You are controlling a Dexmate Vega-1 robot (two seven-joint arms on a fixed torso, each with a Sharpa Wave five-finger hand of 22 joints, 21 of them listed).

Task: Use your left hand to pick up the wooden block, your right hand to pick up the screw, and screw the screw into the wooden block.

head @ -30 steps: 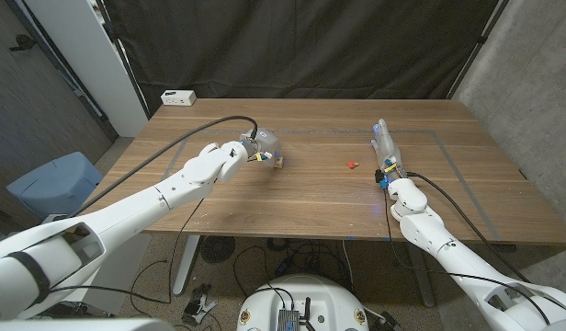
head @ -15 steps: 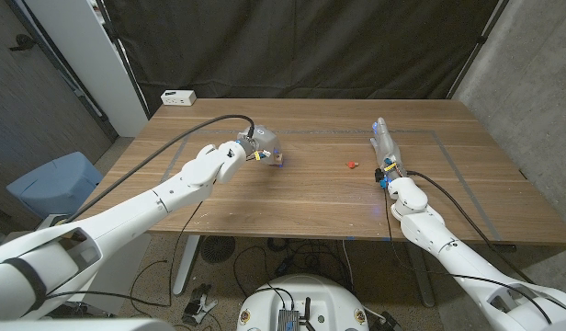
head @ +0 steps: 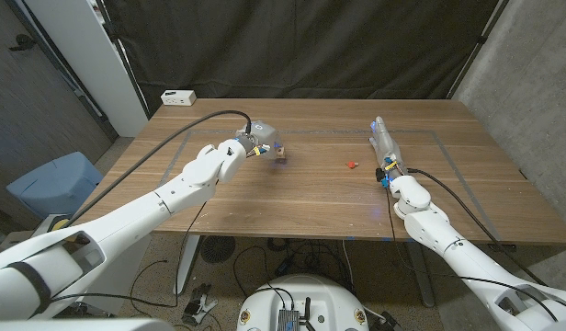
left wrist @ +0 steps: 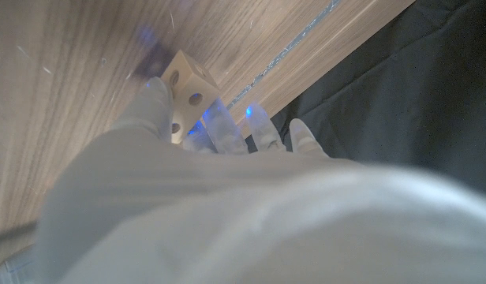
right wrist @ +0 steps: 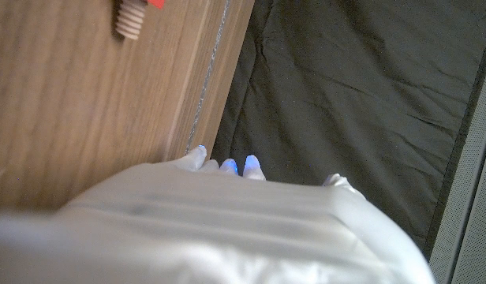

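Well inboard: wooden block (head: 280, 154), screw (head: 351, 165).

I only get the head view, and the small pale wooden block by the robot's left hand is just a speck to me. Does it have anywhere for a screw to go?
Observer: Yes. The left wrist view shows round holes in the faces of the pale wooden block.
Visitor: Is the left hand actually on it?
Observer: Fingers of the left hand press it from opposite sides.
Visitor: And the red dot near the right hand?
Observer: That is the screw: a red head on a ribbed beige shaft, lying on the wooden table, apart from the right hand.
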